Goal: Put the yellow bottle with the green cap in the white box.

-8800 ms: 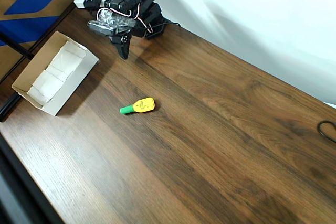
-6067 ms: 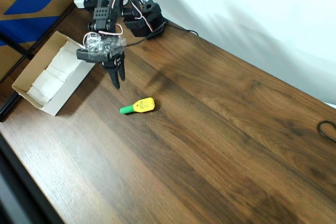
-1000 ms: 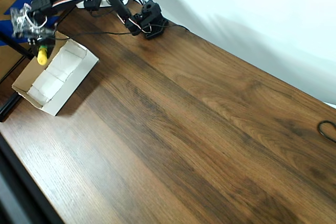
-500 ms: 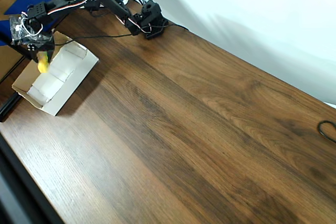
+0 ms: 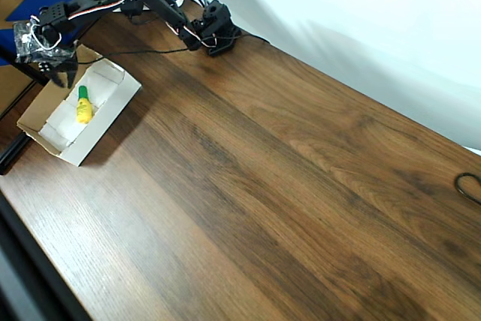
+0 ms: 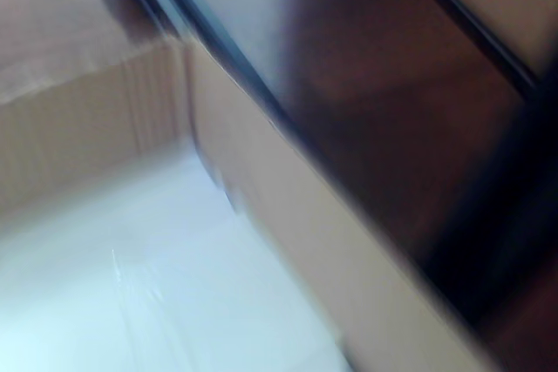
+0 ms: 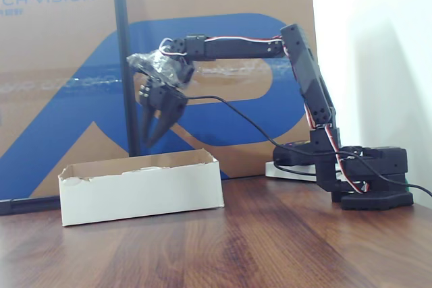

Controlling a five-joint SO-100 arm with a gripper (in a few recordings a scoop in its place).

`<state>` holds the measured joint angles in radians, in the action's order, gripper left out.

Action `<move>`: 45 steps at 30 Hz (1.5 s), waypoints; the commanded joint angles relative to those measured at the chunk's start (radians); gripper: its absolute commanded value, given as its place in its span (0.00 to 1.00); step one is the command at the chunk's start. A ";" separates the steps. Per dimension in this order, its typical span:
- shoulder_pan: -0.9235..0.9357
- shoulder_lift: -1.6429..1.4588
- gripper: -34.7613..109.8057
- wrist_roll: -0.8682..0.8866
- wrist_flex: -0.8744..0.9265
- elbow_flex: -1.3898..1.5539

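Your white box [image 5: 105, 119] sits at the table's [image 5: 301, 186] left edge in the overhead view, with a black bar and a printed cardboard panel [image 7: 61, 65] right behind it; the rest of the wood top to the right is bare apart from the arm base [image 5: 214, 31] at the back edge. The yellow bottle with the green cap [image 5: 83, 106] lies flat on the box's white lining, cap toward the back wall. Your gripper [image 7: 154, 136] hangs above the box's back end, fingers slightly parted and holding nothing.

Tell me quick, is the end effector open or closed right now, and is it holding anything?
End effector: nearly closed, holding nothing; the yellow bottle lies in the white box.
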<state>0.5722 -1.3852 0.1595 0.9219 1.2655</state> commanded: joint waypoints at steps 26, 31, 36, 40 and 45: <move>-0.480 -1.744 0.24 -0.339 -0.426 1.583; -0.514 -1.921 0.24 -0.407 -0.456 1.802; -0.518 -2.026 0.24 -0.430 -0.359 1.891; -0.518 -2.056 0.24 -0.413 -0.218 1.890; -0.552 -2.097 0.24 -0.385 -0.014 1.887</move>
<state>0.0337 -3.4392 -0.2255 0.8422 3.1493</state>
